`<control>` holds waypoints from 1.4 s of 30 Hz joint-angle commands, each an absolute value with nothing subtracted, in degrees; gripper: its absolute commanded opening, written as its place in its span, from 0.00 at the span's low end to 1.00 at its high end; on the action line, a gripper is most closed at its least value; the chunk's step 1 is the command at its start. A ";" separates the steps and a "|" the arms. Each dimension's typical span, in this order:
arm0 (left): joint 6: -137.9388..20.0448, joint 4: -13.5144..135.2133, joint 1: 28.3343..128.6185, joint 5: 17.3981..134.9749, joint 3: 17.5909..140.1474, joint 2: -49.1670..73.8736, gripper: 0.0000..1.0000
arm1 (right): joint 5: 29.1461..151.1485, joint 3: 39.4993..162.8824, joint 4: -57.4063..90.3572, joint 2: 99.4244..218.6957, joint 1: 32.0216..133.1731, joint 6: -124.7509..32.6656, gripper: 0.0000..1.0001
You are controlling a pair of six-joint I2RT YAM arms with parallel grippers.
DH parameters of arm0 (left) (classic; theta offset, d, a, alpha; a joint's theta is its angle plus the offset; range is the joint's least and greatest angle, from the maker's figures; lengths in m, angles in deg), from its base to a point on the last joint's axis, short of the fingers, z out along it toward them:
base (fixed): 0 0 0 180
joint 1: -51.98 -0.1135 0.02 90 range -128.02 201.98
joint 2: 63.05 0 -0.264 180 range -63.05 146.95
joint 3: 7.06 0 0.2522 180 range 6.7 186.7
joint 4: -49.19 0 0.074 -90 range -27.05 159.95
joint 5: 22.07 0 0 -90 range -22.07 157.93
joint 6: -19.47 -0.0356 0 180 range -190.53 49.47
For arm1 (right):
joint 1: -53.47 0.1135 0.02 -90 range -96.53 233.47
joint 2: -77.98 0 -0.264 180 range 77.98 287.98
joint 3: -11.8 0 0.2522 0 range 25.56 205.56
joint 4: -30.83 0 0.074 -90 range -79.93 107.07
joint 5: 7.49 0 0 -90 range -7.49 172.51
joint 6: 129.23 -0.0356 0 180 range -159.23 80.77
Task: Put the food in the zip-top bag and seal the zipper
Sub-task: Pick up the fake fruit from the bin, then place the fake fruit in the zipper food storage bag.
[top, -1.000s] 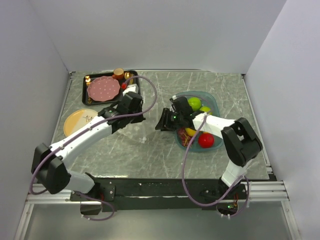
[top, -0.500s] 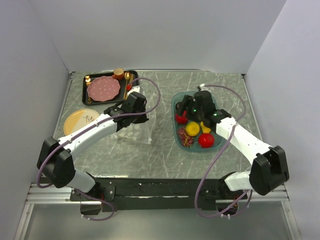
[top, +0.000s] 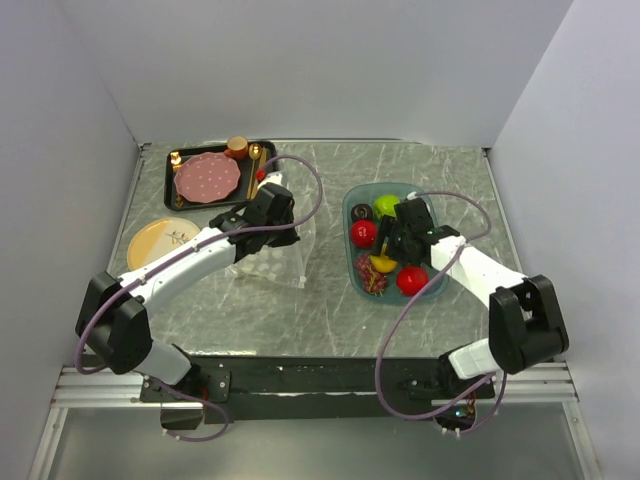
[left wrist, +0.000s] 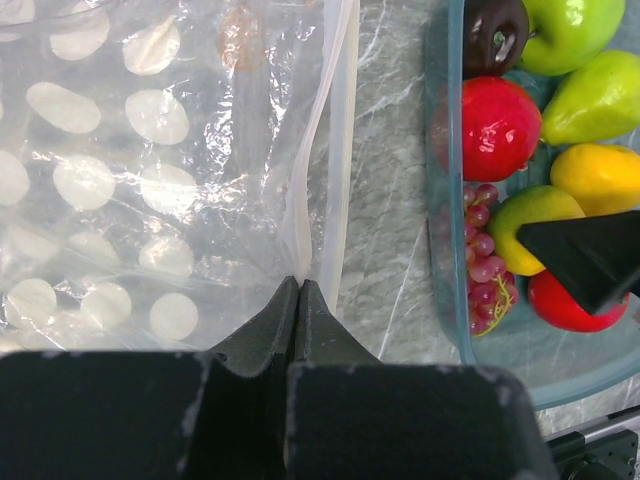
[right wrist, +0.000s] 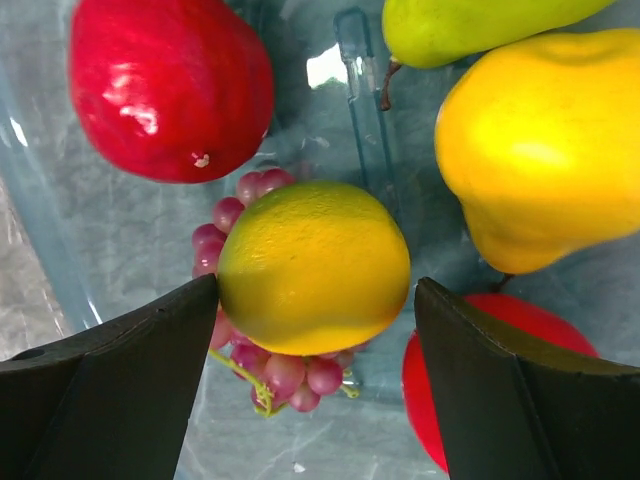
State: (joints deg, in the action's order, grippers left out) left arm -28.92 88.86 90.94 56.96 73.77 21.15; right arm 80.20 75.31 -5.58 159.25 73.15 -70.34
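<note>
The right gripper [right wrist: 315, 290], spread wide, should squeeze the yellow fruit [right wrist: 313, 262] at its middle while the left gripper [left wrist: 300, 288] pinches the bag [left wrist: 140, 170].

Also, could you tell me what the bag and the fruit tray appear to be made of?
The bag looks like thin, clear plastic film: it is crinkled, with glossy highlights. The tray seems to be rigid, translucent teal plastic, judging by its smooth, tinted, see-through wall.

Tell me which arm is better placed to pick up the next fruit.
Right. The open right gripper straddles the yellow fruit in the tray; the left gripper is shut on the zipper.
</note>
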 commanded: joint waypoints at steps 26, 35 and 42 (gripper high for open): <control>-29.48 87.30 90.82 57.20 74.55 19.39 0.01 | 98.66 73.54 16.24 149.34 80.79 -81.66 0.35; -29.66 86.07 90.91 58.69 72.79 17.54 0.01 | 104.04 78.02 27.70 160.76 83.09 -88.53 0.35; -29.22 86.16 91.26 58.43 72.44 17.98 0.01 | 105.54 79.26 31.31 164.38 84.32 -89.94 0.35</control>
State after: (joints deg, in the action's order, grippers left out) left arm -29.14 87.60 90.96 58.08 72.68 19.29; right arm 104.42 76.67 26.24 164.35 83.38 -88.44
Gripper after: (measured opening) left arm 0.013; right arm 0.768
